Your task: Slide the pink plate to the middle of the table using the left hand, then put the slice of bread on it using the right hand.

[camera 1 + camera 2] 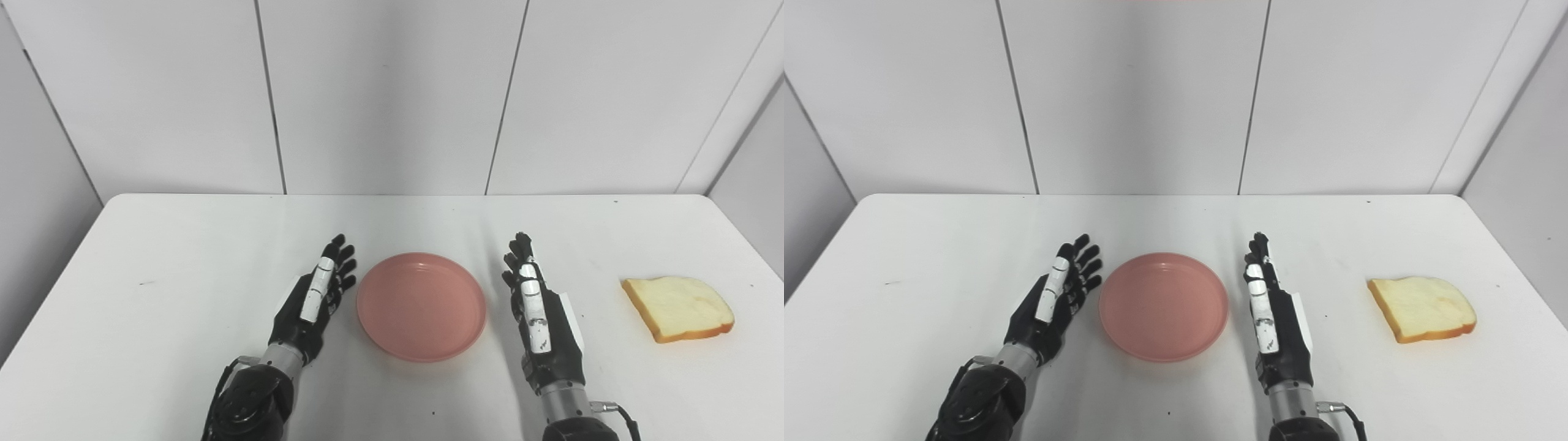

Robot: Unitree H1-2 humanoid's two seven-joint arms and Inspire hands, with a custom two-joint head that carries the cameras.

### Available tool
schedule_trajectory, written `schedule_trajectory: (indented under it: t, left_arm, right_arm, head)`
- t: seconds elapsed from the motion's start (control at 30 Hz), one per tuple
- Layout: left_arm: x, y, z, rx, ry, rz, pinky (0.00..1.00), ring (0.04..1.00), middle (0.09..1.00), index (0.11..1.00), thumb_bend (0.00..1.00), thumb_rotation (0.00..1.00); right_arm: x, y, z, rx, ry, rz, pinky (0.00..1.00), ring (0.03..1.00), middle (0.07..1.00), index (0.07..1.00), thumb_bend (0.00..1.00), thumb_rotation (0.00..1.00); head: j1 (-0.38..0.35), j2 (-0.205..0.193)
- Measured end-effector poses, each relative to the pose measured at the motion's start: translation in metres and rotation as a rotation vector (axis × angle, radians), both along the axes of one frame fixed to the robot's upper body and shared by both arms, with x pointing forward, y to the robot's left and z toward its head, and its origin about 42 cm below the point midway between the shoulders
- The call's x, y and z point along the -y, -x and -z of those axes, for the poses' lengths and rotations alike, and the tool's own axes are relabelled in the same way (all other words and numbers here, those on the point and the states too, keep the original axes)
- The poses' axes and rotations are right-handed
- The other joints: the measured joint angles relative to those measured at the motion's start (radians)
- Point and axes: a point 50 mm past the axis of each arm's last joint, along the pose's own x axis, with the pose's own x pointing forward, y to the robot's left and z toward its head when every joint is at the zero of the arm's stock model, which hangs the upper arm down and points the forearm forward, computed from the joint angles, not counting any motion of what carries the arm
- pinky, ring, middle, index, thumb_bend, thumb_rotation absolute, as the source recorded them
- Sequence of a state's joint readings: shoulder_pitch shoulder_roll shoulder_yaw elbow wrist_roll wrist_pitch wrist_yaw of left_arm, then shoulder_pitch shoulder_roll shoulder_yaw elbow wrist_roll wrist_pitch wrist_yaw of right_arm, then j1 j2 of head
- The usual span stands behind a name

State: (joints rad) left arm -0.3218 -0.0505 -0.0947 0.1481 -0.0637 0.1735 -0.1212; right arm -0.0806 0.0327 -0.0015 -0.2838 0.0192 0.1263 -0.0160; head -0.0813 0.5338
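Nearest me, my two forearms come up from the bottom edge onto the white table (153, 257). My left hand (315, 297) rests just left of the pink plate (421, 305), palm turned toward it, fingers stretched out and apart, holding nothing; its fingertips lean slightly toward the plate's rim, and I cannot tell whether they touch it. My right hand (534, 306) stands edge-on just right of the plate, fingers straight, pointing away from me and close together, also empty, with a narrow strip of bare table between it and the rim.

The plate lies flat between the two hands, about midway across the table, round and shallow with a raised rim and nothing in it.

Farther to the right, well apart from my right hand, the slice of bread (678, 307) lies flat on the table. Its long axis runs roughly left to right, its rounded top pointing right and slightly away from me, its browner crust along the near edge.

I can read no label, brand or writing on anything. Beyond the table's far edge stand plain white wall panels (392, 92).
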Motion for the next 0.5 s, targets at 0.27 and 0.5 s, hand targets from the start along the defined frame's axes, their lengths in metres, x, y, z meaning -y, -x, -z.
schedule_trajectory:
  t: [0.27, 0.5]
  left_arm:
    - [-0.001, 0.001, -0.004, 0.112, -0.123, -0.057, 0.9, 0.944, 0.952, 0.949, 0.74, 0.97]
    - [-0.006, 0.016, -0.001, 0.204, -0.178, -0.076, 0.9, 0.941, 0.956, 0.95, 0.7, 1.0]
  right_arm:
    - [0.023, -0.013, -0.022, 0.076, 0.124, 0.044, 1.0, 1.0, 1.0, 1.0, 0.7, 1.0]
    - [0.052, -0.024, -0.063, 0.182, 0.223, 0.077, 1.0, 0.988, 1.0, 1.0, 0.78, 0.98]
  head:
    - [-0.032, -0.006]
    - [-0.104, -0.017]
